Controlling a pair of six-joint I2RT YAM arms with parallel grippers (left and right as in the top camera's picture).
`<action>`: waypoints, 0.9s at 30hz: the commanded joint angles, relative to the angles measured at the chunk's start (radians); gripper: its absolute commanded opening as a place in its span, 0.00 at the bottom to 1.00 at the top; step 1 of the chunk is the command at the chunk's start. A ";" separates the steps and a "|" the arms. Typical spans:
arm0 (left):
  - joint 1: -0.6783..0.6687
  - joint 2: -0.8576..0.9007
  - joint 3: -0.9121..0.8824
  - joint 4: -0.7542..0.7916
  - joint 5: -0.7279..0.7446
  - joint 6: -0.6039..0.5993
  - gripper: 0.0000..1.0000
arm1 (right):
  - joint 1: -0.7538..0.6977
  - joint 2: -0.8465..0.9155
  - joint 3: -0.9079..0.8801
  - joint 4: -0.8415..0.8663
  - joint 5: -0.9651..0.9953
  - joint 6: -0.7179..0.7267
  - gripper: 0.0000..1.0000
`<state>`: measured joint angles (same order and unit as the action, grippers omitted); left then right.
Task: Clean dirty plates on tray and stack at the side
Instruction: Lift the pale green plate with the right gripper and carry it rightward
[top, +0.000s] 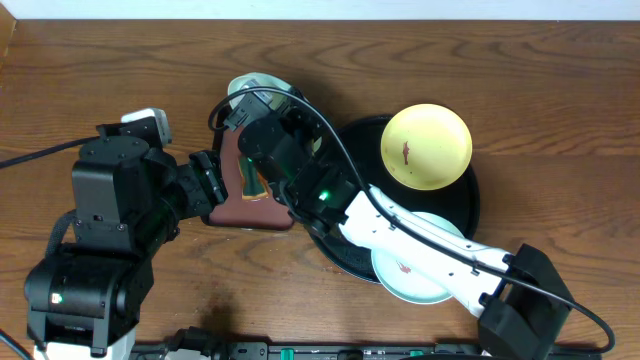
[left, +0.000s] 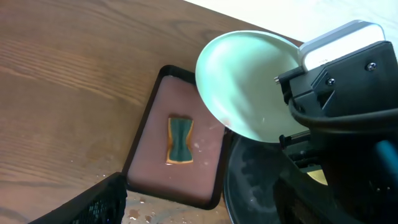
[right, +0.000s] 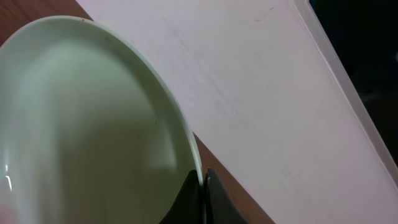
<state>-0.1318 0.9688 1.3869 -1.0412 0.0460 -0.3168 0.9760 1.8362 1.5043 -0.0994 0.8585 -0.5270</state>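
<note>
Your right gripper (right: 203, 186) is pinching the rim of a mint-blue plate (left: 245, 84), with its two fingers closed together on the edge. It is holding that plate tilted up on edge in the air, above the far end of the small reddish-brown tray (left: 158, 162) and off to the left of the big black tray (top: 472, 205). The plate's hollow is facing the left wrist camera. A faint pinkish mark may be sitting near its lower rim, but the view is too soft to be sure.

Your left gripper (top: 212, 185) is standing with its fingers apart and is gripping nothing. It is hovering at the near left edge of the reddish-brown tray. A green and yellow sponge (left: 179, 140) is lying flat in the middle of that tray.

On the black tray, the yellow plate (top: 427, 147) is sitting at the far right with a red-brown smear showing left of its centre. The second mint-blue plate (top: 400, 280) is lying at the near edge, partly hidden under your right arm, and is also showing a small smear. The wooden tabletop (top: 560, 90) is stretching around both trays.
</note>
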 joint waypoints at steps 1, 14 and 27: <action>0.005 0.002 0.016 -0.002 -0.013 -0.001 0.77 | 0.008 -0.013 0.013 0.008 0.028 -0.006 0.01; 0.005 0.003 0.016 -0.002 -0.013 -0.001 0.77 | 0.007 -0.013 0.013 0.029 0.028 -0.006 0.01; 0.005 0.004 0.016 -0.002 -0.013 -0.001 0.77 | 0.007 -0.013 0.013 0.029 0.028 -0.006 0.01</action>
<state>-0.1318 0.9688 1.3869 -1.0412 0.0460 -0.3168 0.9802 1.8362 1.5043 -0.0769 0.8680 -0.5308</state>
